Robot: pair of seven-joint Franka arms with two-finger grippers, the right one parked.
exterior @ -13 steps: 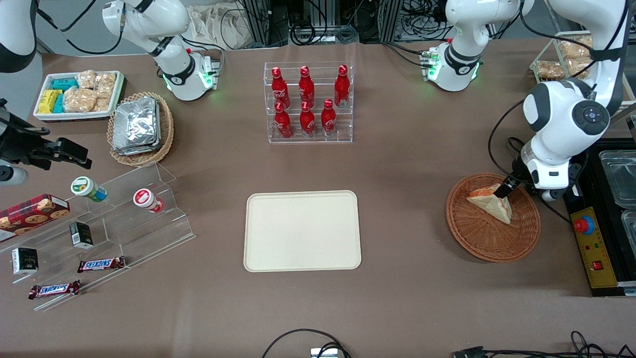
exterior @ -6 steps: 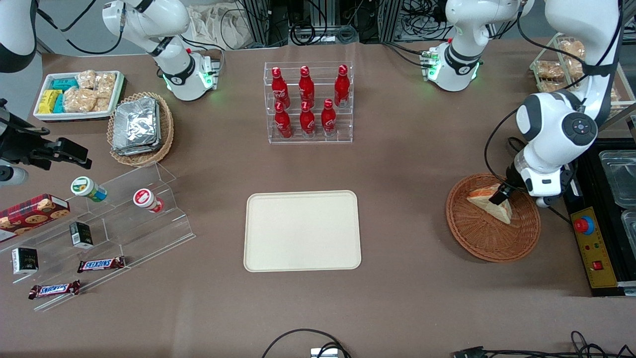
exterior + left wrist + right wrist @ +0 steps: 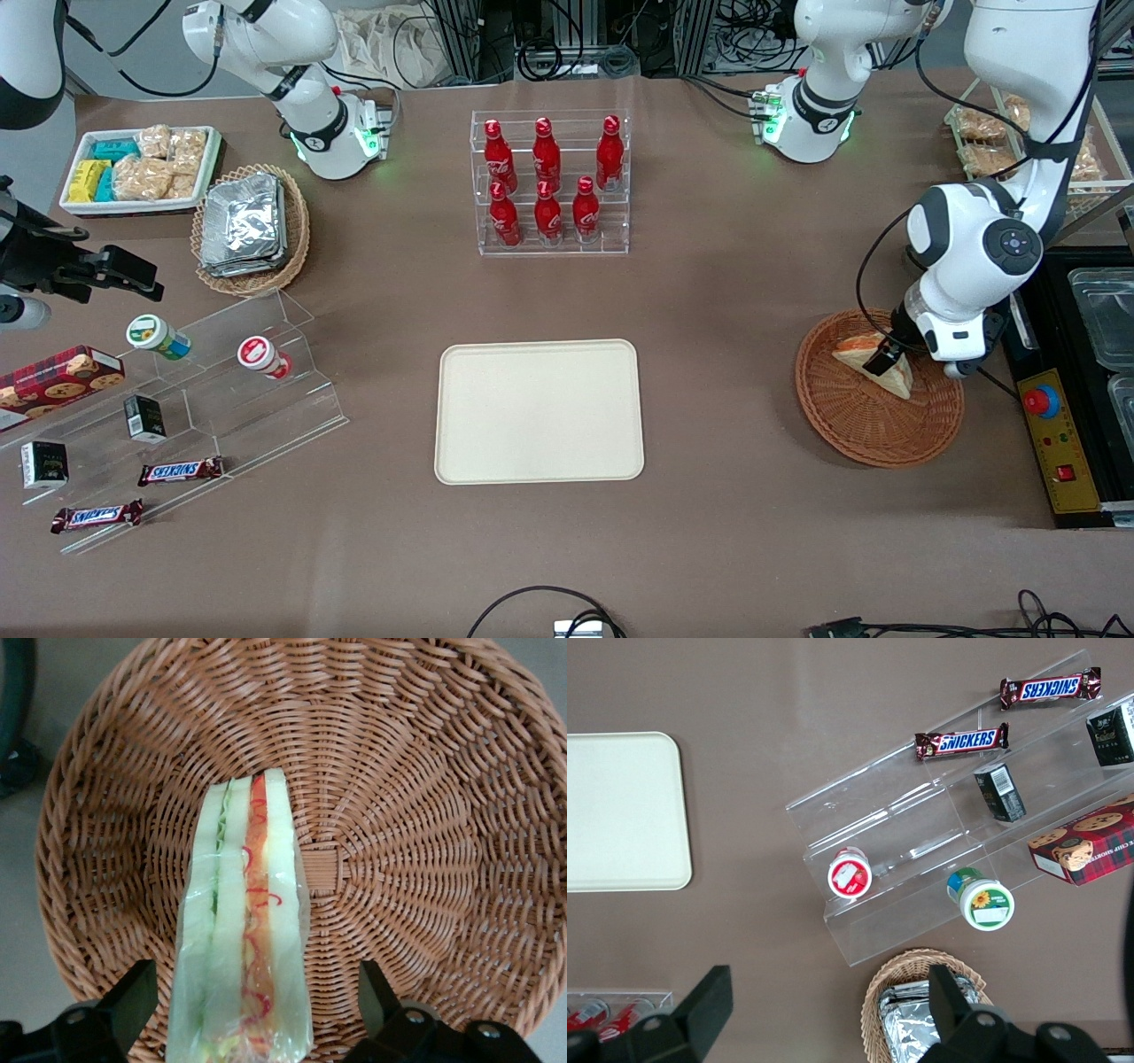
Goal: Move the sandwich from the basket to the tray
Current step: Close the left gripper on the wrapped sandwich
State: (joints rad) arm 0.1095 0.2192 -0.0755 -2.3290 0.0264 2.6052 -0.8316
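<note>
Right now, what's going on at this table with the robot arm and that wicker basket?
The working arm has its gripper down in the round basket, at the wrapped sandwich. In the wrist view the open fingers stand on either side of the sandwich with gaps showing, so it is not gripped yet and lies on the basket floor. The cream tray, where the sandwich is meant to go, sits toward the middle of the table with nothing on it.
</note>
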